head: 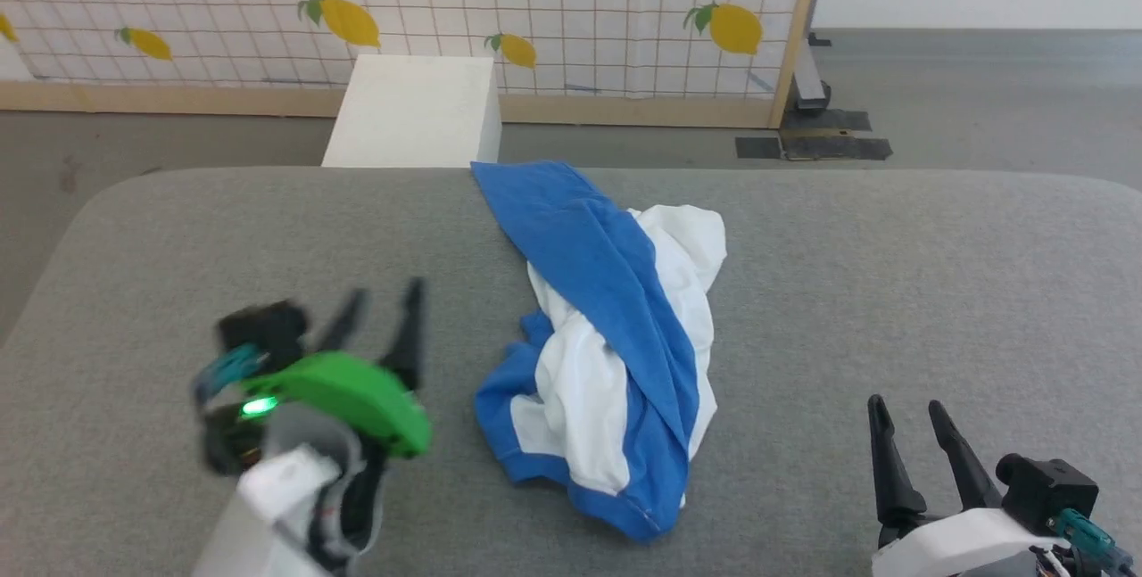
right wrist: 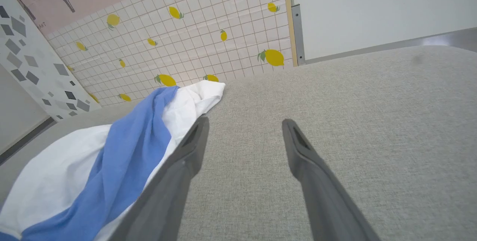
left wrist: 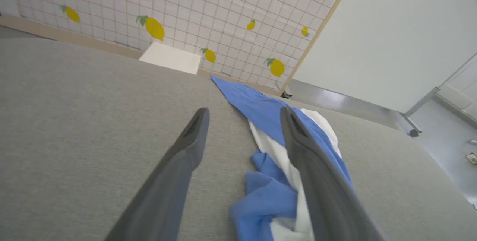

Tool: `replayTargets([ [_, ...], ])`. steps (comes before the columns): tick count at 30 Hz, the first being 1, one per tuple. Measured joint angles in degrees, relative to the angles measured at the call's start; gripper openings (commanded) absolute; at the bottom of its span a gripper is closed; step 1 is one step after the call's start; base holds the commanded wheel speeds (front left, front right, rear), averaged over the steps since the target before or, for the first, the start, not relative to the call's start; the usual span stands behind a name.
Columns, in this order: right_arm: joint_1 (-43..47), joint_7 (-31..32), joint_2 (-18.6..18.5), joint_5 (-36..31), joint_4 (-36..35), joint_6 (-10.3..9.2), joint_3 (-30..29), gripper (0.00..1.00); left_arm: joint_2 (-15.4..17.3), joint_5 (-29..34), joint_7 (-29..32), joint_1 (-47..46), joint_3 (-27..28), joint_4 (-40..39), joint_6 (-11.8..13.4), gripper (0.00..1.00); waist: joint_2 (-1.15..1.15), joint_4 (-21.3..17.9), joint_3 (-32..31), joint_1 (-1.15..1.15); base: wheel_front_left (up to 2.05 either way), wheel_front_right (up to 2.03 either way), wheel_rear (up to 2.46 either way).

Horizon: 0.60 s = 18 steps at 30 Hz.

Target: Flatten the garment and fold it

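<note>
- Garment (head: 616,336): lies bunched on table (head: 892,274); seems soft, light, limp
- Suits pinching at a loose blue edge
- Left gripper (head: 385,293) beside garment, right gripper (head: 906,403) well apart, both spread, empty

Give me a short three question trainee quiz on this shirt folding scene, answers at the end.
1. True or false: the garment lies spread flat on the grey table.
2. Which end effector grips the garment? A. left B. right C. neither
3. Fill the gap: beyond the table stands a white ___.
Key: 1 false, bunched. 2 C; left end effector and right end effector are open. 3 box.
</note>
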Motion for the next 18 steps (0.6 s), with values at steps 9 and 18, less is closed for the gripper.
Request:
replayTargets([
  [9, -5.65, 11.05, -0.03, -2.49, 1.34, 0.00, 1.36, 1.00, 2.05, 11.34, -15.92, 10.21, 1.63, -2.86, 2.75, 1.00, 0.00, 2.75, -0.96, 0.00, 0.00, 0.00, 0.00],
  [18, -22.79, 39.25, -0.02, -6.32, 6.66, 0.00, 15.04, 1.00, 0.44, 14.30, -16.00, 13.01, 3.82, -5.56, 2.66, 1.00, 0.00, 4.95, 1.84, 0.00, 0.00, 0.00, 0.00],
])
